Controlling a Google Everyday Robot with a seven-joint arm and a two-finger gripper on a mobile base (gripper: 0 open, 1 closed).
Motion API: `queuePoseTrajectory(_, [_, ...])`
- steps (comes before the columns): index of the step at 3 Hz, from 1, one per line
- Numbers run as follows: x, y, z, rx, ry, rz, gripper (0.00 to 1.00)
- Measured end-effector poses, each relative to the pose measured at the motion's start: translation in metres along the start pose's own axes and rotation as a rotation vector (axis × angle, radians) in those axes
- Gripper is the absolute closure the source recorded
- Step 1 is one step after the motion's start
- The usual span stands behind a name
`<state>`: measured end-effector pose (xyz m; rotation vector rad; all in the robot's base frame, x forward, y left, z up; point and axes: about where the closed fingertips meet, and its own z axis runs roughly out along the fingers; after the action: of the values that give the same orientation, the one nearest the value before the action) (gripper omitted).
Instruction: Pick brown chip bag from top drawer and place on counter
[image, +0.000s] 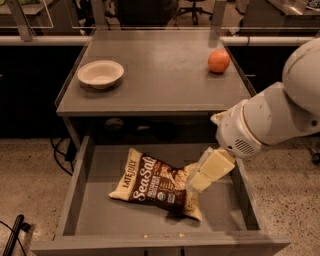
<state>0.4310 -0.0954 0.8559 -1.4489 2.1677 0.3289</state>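
The brown chip bag (155, 183) lies flat in the open top drawer (100, 210), near its middle, with "Sea Salt" lettering facing up. My gripper (200, 179) comes in from the right on a white arm and hangs over the drawer, just above the bag's right end. The counter (155, 75) is the grey tabletop above the drawer.
A cream bowl (100, 74) sits on the counter's left side. An orange (218, 61) sits at its right edge. The arm's white housing (270, 120) overhangs the counter's front right corner. The drawer's side walls flank the bag.
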Motion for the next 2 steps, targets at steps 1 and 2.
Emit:
queuePoseTrajectory(1, [-0.0011,-0.0007,0.0003,0.007,-0.004,0.012,0.0])
queuePoseTrajectory(2, [-0.0015,-0.0006,0.0006,0.008,-0.005,0.013,0.0])
